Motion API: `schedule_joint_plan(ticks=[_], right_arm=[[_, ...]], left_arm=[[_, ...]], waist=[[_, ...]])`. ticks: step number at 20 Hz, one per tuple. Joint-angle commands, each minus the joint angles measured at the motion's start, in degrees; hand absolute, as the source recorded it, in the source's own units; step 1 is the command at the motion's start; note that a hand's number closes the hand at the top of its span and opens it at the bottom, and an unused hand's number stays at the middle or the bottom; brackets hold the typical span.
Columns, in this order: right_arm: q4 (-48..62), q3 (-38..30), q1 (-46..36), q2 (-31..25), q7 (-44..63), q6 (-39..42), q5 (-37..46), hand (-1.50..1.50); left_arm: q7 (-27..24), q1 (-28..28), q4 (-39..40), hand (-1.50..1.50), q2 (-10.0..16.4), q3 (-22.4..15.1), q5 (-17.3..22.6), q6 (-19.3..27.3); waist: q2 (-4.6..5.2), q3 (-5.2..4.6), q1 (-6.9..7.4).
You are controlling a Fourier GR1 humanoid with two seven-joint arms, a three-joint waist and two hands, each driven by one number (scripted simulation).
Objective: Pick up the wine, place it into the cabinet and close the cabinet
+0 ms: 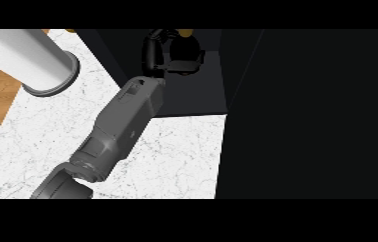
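Your left robot hand [168,53] was inside the dark cabinet [210,86], past the white surface [177,151]. You could not tell if it was spread or closed. A small tan bit, maybe the wine [185,32], peeked out just above it.

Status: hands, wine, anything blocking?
Left hand reaching inside the open cabinet, open or shut unreadable in the dark. Right hand out of view. Wine not clearly visible. White cylinder stands apart at left, not blocking.
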Motion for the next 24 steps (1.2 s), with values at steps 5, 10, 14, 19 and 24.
schedule_joint_plan(ticks=[5, 10, 14, 19, 24], right_arm=[[-5.81, -1.63, 0.73, -0.70, 3.07, 0.15, -4.53, -1.50], [-4.66, 1.73, 0.80, 1.00, 2.40, -0.58, -1.33, -1.50], [-3.57, -0.01, -0.04, 0.01, 1.32, 0.64, -3.91, -1.50], [-2.70, -0.73, 0.08, -0.16, 0.75, 0.73, -2.87, -1.50], [-3.06, -0.04, -1.89, -0.25, 2.80, 0.19, -2.37, -1.50]], left_arm=[[0.81, -2.75, 4.13, 1.50, -0.38, 6.40, 4.39, -2.35], [-0.41, -3.05, 6.96, 1.50, 0.77, 8.21, 5.17, -5.59], [-1.25, -4.96, 8.48, 1.50, 0.36, 8.37, 4.68, -3.72], [-0.20, -5.38, 10.15, 1.50, 2.66, 8.15, 3.49, -5.57], [-2.72, -2.80, 12.15, -1.50, 2.15, 6.93, 1.42, -3.12]], waist=[[0.17, 0.00, -0.11], [0.46, -0.04, -0.53], [0.65, 0.02, -1.02], [0.64, 0.02, -0.93], [0.64, -0.02, -0.72]])
